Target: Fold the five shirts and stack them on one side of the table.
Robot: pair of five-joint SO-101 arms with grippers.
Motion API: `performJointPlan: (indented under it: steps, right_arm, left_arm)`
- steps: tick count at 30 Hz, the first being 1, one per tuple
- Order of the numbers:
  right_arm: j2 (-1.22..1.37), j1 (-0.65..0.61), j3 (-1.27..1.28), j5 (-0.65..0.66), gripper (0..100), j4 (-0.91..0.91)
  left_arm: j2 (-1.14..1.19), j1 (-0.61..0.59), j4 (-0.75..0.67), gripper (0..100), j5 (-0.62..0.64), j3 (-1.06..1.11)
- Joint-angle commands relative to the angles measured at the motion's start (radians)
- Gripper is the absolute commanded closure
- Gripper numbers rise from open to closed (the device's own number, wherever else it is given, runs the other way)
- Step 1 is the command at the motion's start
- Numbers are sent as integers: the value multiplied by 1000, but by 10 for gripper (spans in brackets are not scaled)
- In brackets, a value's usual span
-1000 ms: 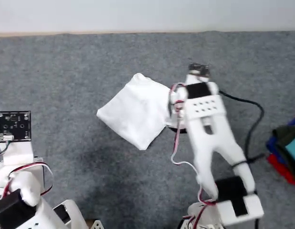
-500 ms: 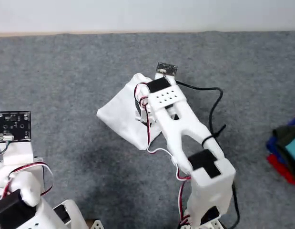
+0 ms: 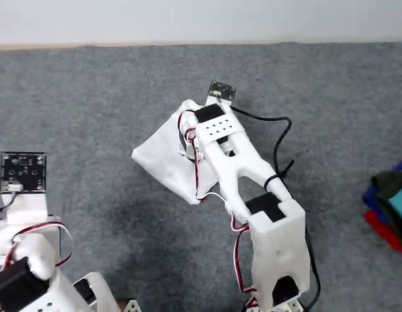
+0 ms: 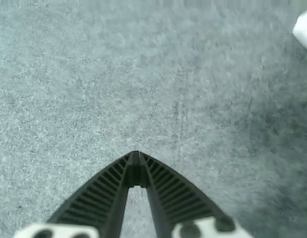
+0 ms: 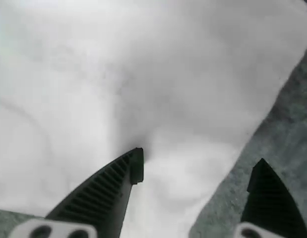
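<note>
- The white shirt (image 3: 163, 155), folded into a rough square, lies near the middle of the grey table (image 3: 90, 84) in the high view, turned like a diamond.
- The right gripper (image 5: 198, 171) stands over it with its jaws spread wide. One finger dents the cloth and the other hangs past the shirt's edge above the table, so it has hold of nothing.
- The left gripper (image 4: 137, 159), jaws closed on nothing, hangs over the table at the 8 o'clock side.
- A pile of coloured shirts (image 3: 388, 205) sits at the 3 o'clock edge.
- The cloth looks light, soft and limp — likely to fall open if lifted by a single layer. The safer hold appears to be a pinch through all layers at the edge under the right gripper — or a slide along the table.
</note>
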Motion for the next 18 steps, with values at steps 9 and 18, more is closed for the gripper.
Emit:
performJointPlan:
  steps: [9, 18]
  right_arm:
    - [82, -4, -55, -3, 656, -147]
    - [142, -7, -55, -9, 658, -216]
  left_arm:
    - [-8, -6, -9, 997, -25, 4]
    - [-8, -6, -9, 997, -25, 4]
